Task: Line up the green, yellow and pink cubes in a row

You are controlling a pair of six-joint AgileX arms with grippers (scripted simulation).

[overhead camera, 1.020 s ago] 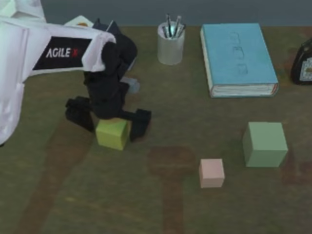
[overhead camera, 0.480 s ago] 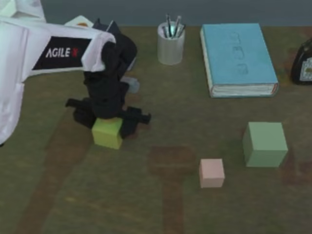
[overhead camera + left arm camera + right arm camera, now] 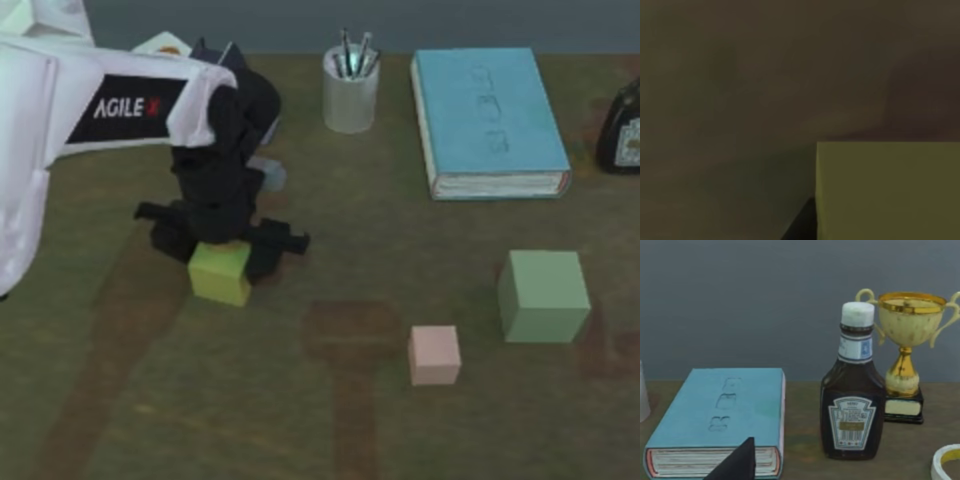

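The yellow cube (image 3: 220,276) sits on the table at mid-left, and my left gripper (image 3: 221,253) comes down from above and is shut on it, one black finger on each side. In the left wrist view the yellow cube (image 3: 887,190) fills the near corner, against dark table. The pink cube (image 3: 434,354) lies free at centre-right. The larger green cube (image 3: 545,295) stands just right of it and slightly farther back. My right arm is outside the top view; its wrist camera faces the back of the table.
A blue book (image 3: 488,118) lies at the back right, a pen cup (image 3: 350,90) at the back centre. A sauce bottle (image 3: 852,405) and a gold trophy (image 3: 905,350) stand at the far right. A white box with an orange dot (image 3: 160,45) peeks from behind my left arm.
My left gripper's fingers closed in on the yellow cube, which shifted slightly to the left. Over the last half second nothing moved.
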